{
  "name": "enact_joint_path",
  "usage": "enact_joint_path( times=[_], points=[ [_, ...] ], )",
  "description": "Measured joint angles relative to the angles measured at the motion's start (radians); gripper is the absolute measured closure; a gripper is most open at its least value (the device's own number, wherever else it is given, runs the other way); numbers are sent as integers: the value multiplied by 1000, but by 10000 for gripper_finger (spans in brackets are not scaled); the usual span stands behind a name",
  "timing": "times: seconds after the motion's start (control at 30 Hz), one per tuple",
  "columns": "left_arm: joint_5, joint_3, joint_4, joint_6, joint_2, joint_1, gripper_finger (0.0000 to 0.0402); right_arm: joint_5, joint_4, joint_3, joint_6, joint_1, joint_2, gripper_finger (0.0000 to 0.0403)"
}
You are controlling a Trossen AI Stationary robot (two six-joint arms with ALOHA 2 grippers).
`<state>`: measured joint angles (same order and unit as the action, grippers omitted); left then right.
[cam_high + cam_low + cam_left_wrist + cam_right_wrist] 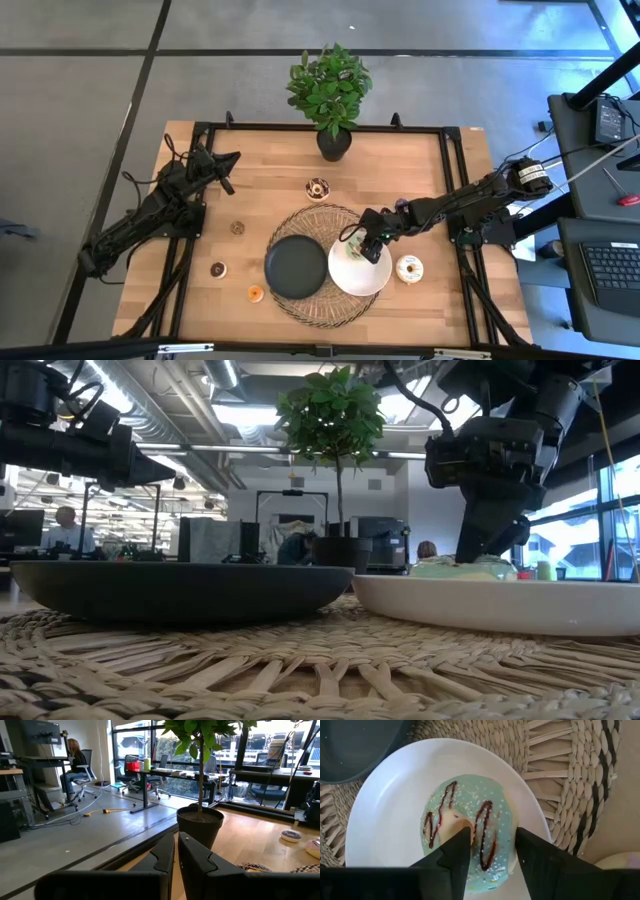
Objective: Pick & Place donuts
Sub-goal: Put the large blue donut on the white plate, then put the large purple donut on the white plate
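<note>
- The right gripper (490, 850) hovers over the white plate (385, 805), its fingers (457, 847) parted on either side of a green donut (470, 827) with dark drizzle that lies on the plate.
- The black plate (296, 266) sits just left of it on the woven mat (310, 220).
- Other donuts lie on the counter (400, 170): a cream one (409, 268) right of the white plate, a chocolate one (318, 188) near the potted plant (331, 90), and three small ones (238, 228) to the left.
- The left gripper (175, 852) waits at the far left, fingers nearly closed, empty.

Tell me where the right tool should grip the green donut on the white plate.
Grip the green donut across its ring, from straight above: it lies flat on the white plate, so its sides sit low against the plate. The right tool hangs open over it, one finger by the hole, one past the outer edge.
</note>
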<state>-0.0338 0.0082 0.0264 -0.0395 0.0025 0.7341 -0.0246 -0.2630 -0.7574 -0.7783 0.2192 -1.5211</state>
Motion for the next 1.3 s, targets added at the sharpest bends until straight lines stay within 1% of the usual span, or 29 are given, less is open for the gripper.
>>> enact_joint_path(
  times=[0.23, 0.63, 0.77, 0.9, 0.97, 1.07, 1.2, 1.3],
  points=[
    [0, 0, 0, 0, 0, 0, 382, -24, 4, 0, -4, 0, 0, 244],
    [0, 0, 0, -1, 0, 0, 382, -27, 13, 0, -5, -32, 1, 244],
    [0, 0, 0, 0, 0, 0, 382, -27, 8, 0, 1, -34, 21, 244],
    [0, 0, 0, 0, 0, 0, 382, -33, -12, 0, 2, -34, 67, 244],
    [0, 0, 0, 0, 0, 0, 382, -49, -37, 0, -4, -34, 100, 244],
    [0, 0, 0, -1, 0, 0, 382, -55, -123, -1, -45, -34, 159, 244],
    [0, 0, 0, 0, 0, 0, 382, -54, -296, -1, -141, -34, 228, 244],
    [0, 0, 0, 0, 0, 0, 382, -54, -396, -1, -185, -34, 245, 244]
  ],
)
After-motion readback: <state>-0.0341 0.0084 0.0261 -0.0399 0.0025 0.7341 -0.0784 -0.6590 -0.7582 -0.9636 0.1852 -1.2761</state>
